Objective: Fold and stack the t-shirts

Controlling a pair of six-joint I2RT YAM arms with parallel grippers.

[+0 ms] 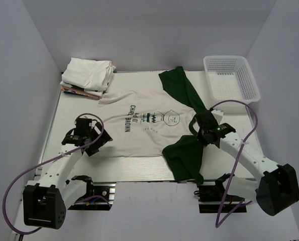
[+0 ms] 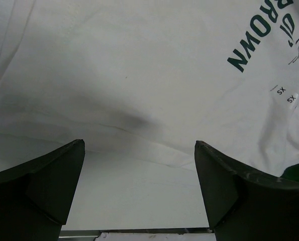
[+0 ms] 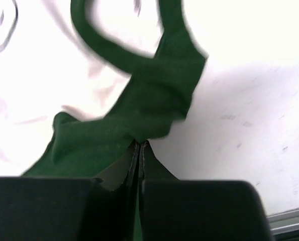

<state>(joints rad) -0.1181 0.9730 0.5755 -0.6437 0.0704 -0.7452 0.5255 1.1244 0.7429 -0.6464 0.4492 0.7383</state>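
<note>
A white t-shirt [image 1: 139, 125] with dark green sleeves and a Charlie Brown print lies spread on the table, its collar end to the right. My right gripper [image 1: 203, 129] is on that end, between the two sleeves. The right wrist view shows this gripper [image 3: 140, 145] shut, with a fold of the green cloth [image 3: 154, 95] pinched at its tips. My left gripper [image 1: 99, 136] stands open at the shirt's left hem. In the left wrist view the white hem [image 2: 139, 80] runs between the gripper's fingertips, with bare table nearer the gripper.
A stack of folded whitish t-shirts [image 1: 88, 74] sits at the back left corner. A white mesh basket [image 1: 231, 75] stands at the back right. The table's front edge [image 1: 139, 182] runs in front of both grippers.
</note>
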